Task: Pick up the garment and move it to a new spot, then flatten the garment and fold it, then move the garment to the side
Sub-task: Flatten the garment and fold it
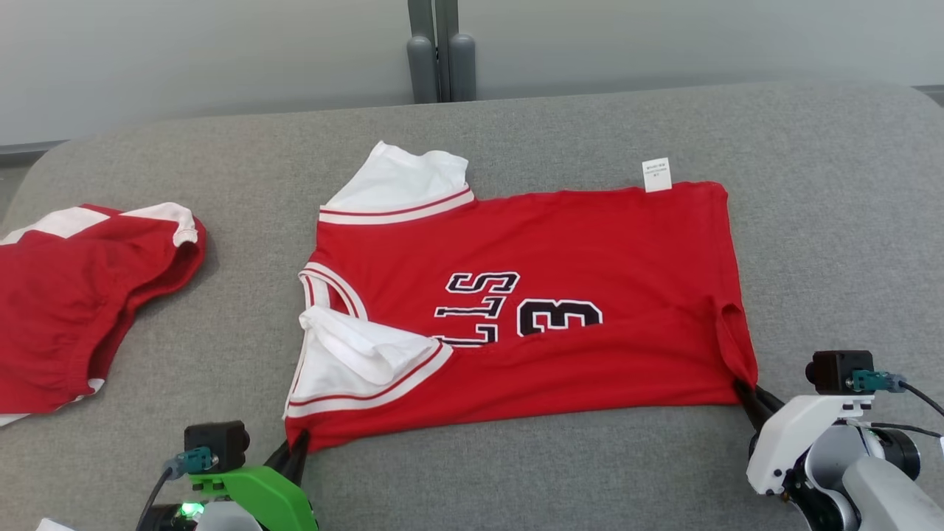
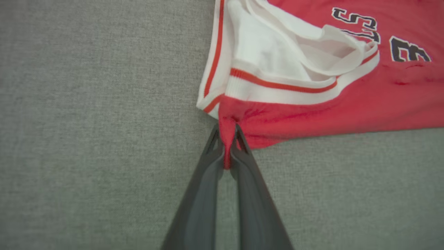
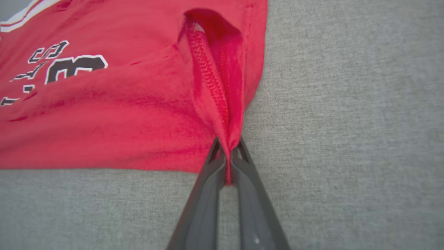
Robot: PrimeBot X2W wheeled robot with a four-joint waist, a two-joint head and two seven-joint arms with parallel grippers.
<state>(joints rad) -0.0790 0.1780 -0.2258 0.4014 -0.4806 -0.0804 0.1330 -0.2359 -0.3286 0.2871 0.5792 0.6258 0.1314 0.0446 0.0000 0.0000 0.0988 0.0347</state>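
Observation:
The garment [image 1: 560, 295] is a red jersey with white striped sleeves and black lettering, spread sideways on the grey table, neck to the left. My left gripper [image 1: 301, 440] is shut on its near left corner, below the folded white sleeve [image 2: 277, 52]; red cloth is pinched between the dark fingers [image 2: 208, 166]. My right gripper [image 1: 740, 386] is shut on the near right corner at the hem. In the right wrist view the hem seam [image 3: 211, 83] bunches up into the closed fingers [image 3: 242, 166]. The jersey's near edge [image 2: 347, 128] lies flat on the table.
A second red and white garment [image 1: 74, 295] lies crumpled at the table's left edge. A white tag [image 1: 656, 175] sticks out from the jersey's far edge. Bare grey table surface [image 1: 516, 472] runs along the front, and more [image 1: 833, 221] lies to the right. A grey post [image 1: 440, 51] stands behind.

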